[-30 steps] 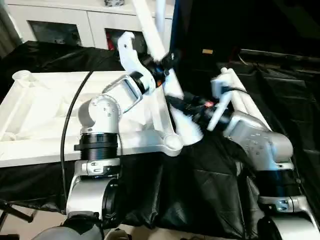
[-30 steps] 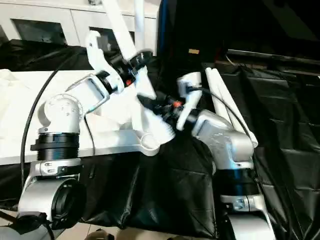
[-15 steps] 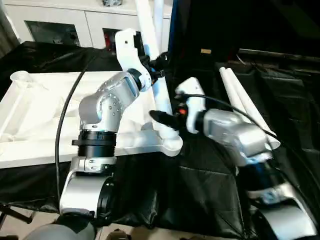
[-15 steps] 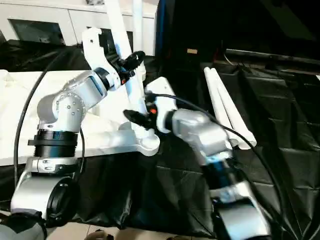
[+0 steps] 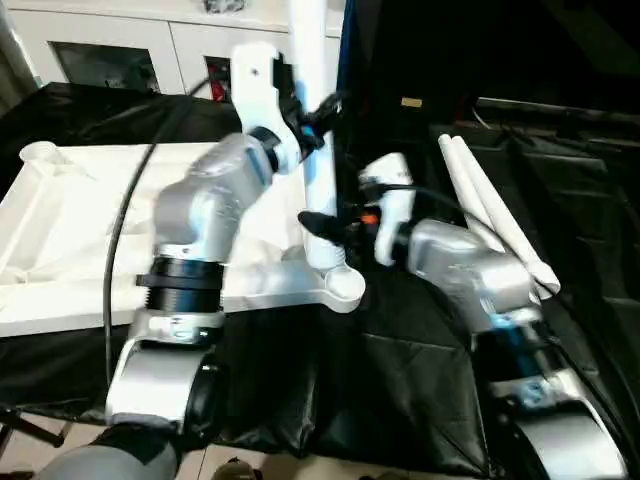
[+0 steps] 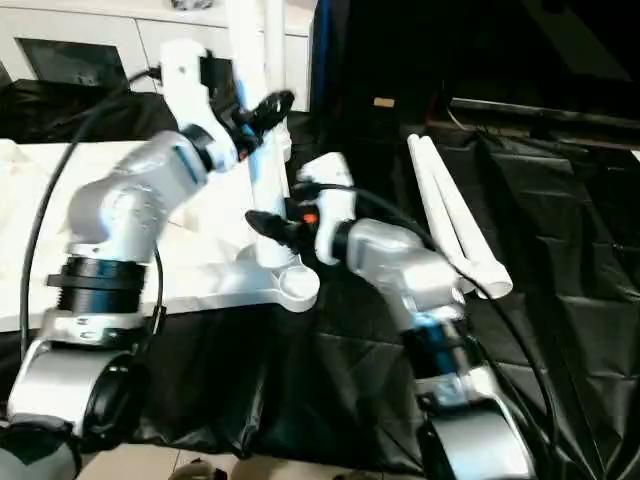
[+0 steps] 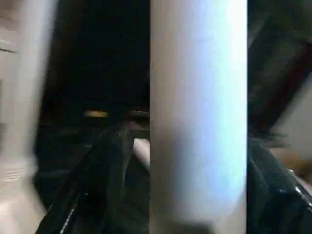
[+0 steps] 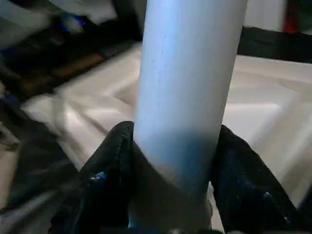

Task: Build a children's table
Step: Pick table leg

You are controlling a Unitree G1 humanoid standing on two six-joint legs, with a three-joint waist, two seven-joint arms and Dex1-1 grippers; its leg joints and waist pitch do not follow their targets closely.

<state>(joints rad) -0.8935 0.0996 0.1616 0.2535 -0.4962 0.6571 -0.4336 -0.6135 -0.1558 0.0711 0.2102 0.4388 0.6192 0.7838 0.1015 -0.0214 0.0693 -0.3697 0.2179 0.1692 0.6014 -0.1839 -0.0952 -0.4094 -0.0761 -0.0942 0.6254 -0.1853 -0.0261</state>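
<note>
Smooth white tube leg (image 5: pixel 318 170) upright on ribbed tabletop (image 5: pixel 60 230), right gripper's jaws clamped around it, left gripper's open around it.

The head views are moderately bright on the near side and fall off into deep darkness at the upper right, where little can be made out. White plastic such as the tabletop (image 5: pixel 70 220) reads bright and slightly washed out, with a cool bluish tinge on the upright leg (image 5: pixel 312 120). The black cloth (image 5: pixel 400 380) gives off dull sheen along its creases. Motion blur smears the left forearm (image 5: pixel 215 200) and right forearm (image 5: pixel 470 275). Both wrist views are soft and out of focus, the leg (image 7: pixel 197 112) shading from pale to blue-grey.
</note>
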